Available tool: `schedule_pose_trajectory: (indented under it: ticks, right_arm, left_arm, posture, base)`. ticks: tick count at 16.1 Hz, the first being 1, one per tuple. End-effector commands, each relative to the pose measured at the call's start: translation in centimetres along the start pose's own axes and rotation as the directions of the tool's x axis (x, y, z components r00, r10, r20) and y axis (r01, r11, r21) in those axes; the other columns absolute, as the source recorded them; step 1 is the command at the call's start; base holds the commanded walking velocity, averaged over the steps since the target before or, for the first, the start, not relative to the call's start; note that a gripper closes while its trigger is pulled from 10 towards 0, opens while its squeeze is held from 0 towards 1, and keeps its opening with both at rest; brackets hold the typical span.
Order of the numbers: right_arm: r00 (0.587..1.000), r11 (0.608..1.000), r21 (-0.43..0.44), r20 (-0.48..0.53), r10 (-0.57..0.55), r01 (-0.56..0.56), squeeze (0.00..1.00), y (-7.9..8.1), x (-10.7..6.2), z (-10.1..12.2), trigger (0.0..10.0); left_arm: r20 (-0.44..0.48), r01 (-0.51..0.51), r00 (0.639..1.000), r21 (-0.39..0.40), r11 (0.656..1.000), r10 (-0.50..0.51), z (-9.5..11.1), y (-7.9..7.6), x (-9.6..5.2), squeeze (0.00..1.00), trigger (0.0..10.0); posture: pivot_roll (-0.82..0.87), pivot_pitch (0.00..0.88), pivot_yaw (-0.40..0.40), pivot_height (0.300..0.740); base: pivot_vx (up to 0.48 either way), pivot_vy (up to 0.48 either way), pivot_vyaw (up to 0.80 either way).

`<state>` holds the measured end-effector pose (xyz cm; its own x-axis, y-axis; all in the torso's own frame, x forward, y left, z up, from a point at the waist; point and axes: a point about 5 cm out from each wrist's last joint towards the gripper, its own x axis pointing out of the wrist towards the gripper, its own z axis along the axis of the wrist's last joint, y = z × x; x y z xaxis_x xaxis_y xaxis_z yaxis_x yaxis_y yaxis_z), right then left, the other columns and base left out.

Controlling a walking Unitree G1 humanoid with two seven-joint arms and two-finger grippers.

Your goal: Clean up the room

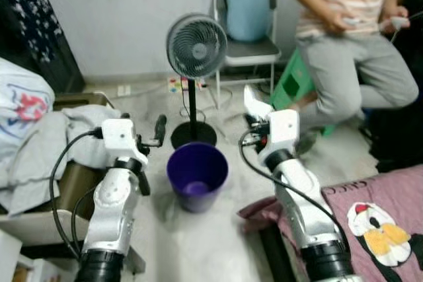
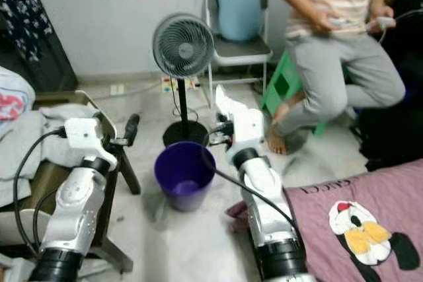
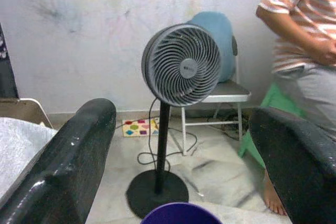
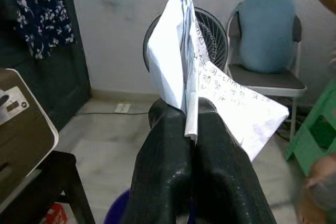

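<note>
Right gripper [image 4: 191,124] pinching folded paper [image 4: 210,82] just right of purple bin [image 1: 197,175]; left gripper [image 3: 184,150] spread, near bin's left rim.

A purple bin [image 1: 197,176] is being flanked by a grey fan [image 1: 195,45] on a black stand; white paper [image 4: 210,93] with dark handwriting is being pinched between black fingers [image 4: 163,166].

— What stands around the purple bin [image 1: 197,175]?
— Its mouth is open from above. Just behind it stands the pedestal fan [image 1: 195,47], base nearly touching.
— And the sides?
— Heaped laundry [image 1: 46,143] to the left, a pink blanket [image 1: 377,216] to the right, and a seated person [image 1: 350,51] beyond.
</note>
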<state>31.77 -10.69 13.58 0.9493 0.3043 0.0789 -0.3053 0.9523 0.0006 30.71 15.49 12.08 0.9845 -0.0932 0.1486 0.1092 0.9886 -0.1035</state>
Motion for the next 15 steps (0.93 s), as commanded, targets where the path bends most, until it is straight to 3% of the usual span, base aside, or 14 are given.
schedule_pose_trajectory:
  ticks: [1, 15]
  right_arm:
    - [1.000, 1.000, -0.001, -0.015, -0.016, 0.016, 0.00, -0.59, -0.08, -0.15, 10.0]
    - [1.000, 1.000, -0.011, -0.015, -0.016, 0.016, 0.00, -0.43, 0.08, -0.20, 10.0]
  left_arm:
    - [0.020, 0.030, 0.999, -0.005, 1.000, -0.030, 0.35, -0.59, 0.04, 0.00, 10.0]
    - [0.028, 0.050, 0.998, -0.019, 0.999, -0.050, 0.44, -1.02, 0.24, 0.00, 10.0]
  posture:
    - [-0.04, 0.036, -0.037, 0.740]
    - [-0.04, 0.046, -0.036, 0.740]
  base:
    - [0.000, 0.000, 0.00]
    - [0.354, 0.000, 0.00]
